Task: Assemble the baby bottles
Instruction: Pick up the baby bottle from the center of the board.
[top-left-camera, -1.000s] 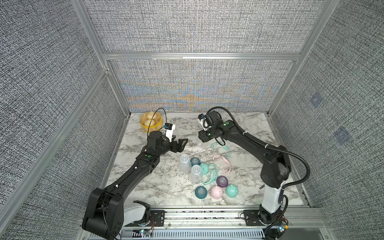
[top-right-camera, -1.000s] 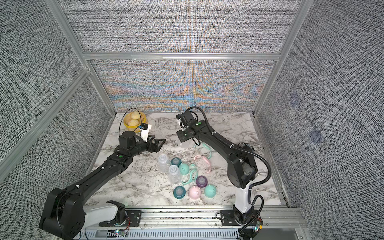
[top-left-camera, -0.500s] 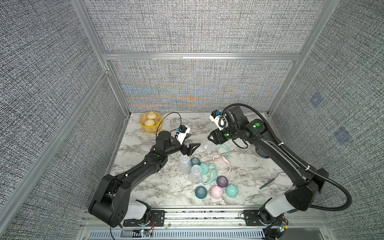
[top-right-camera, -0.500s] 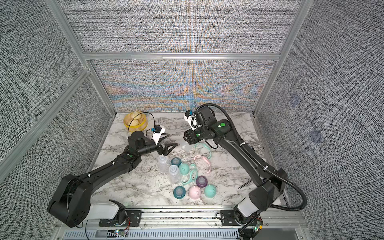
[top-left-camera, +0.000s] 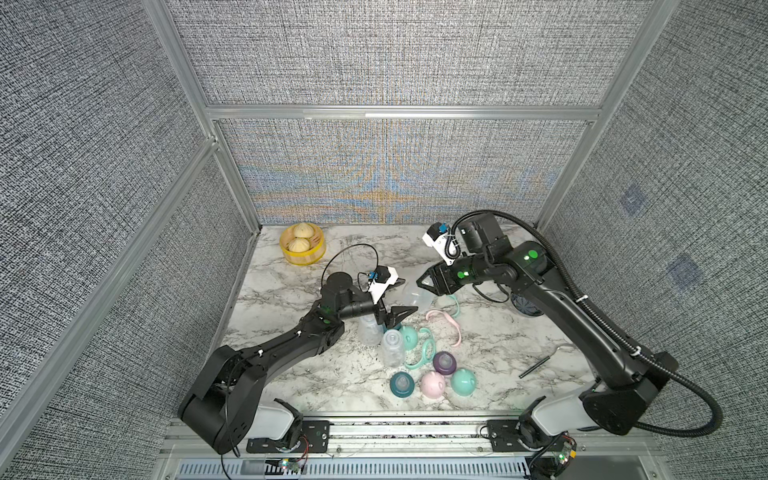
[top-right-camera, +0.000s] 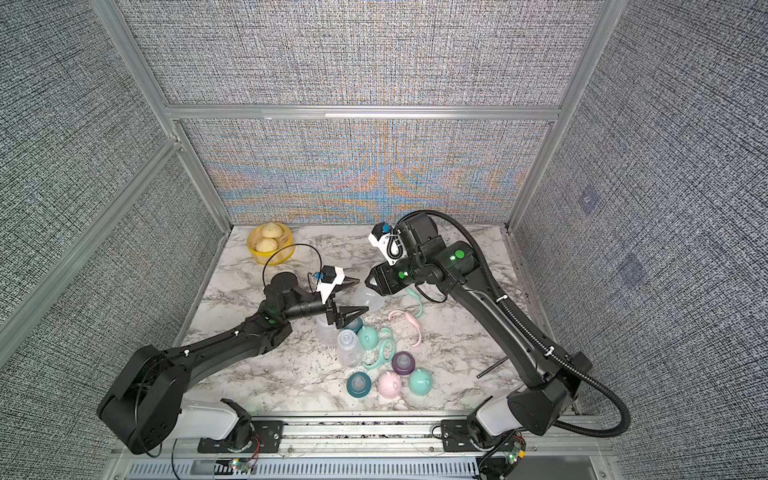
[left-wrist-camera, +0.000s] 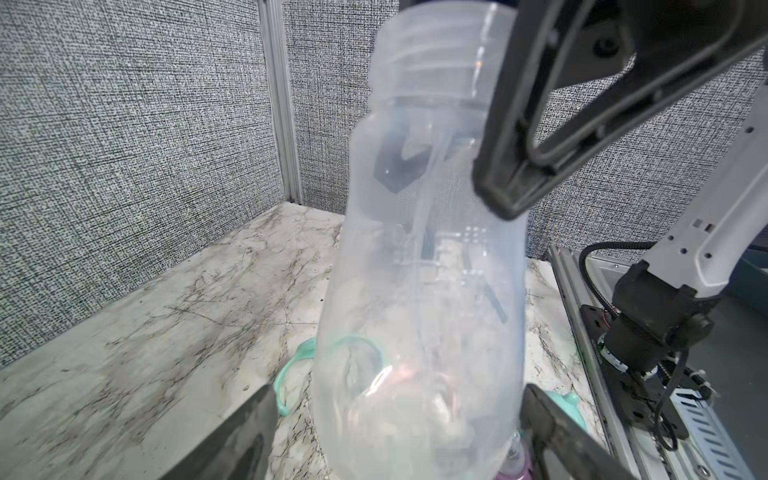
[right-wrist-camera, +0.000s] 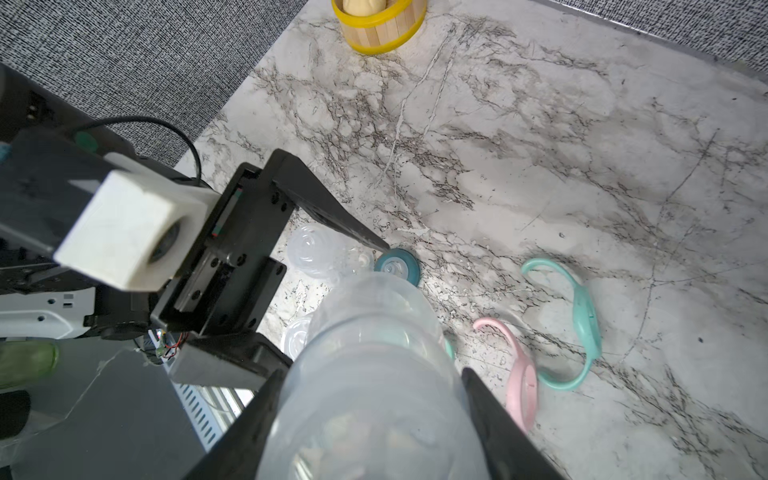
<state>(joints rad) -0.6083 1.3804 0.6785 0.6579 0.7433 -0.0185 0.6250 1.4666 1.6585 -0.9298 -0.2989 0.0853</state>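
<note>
At the back left stands the basket (top-left-camera: 301, 259), no part of the job. The left gripper (top-left-camera: 409, 296) has its jaws apart, one on each side of the bottle (left-wrist-camera: 419, 291), which hangs in the air over the middle of the table. The left wrist view shows a gap beside it, so this claw does not grip. Below it two more bottles (top-left-camera: 392, 349) stand upright, side by side. The right gripper (right-wrist-camera: 370, 371) is clamped on the raised bottle, its fingers (right-wrist-camera: 496, 415) pressed to the body below the threaded neck.

The bottle looks empty, so light. Its clear wall is thin and smooth, likely slippery, and likely to give under a hard pinch. The wide lower body, where the left jaws stand, seems the best hold, since it leaves the threads free for a collar (top-left-camera: 401, 384). A slanting squeeze could shoot it out.

Right of the standing pair lie handles (right-wrist-camera: 521, 374), caps (top-left-camera: 462, 381) and collars, close together. The bowl (top-left-camera: 523, 306) sits half hidden behind the right arm.

The table (top-left-camera: 332, 386) is hard, flat and marble-patterned, so round parts may roll or slide. Grey woven panels in metal frames close three sides, and the arms' rail runs along the front.
</note>
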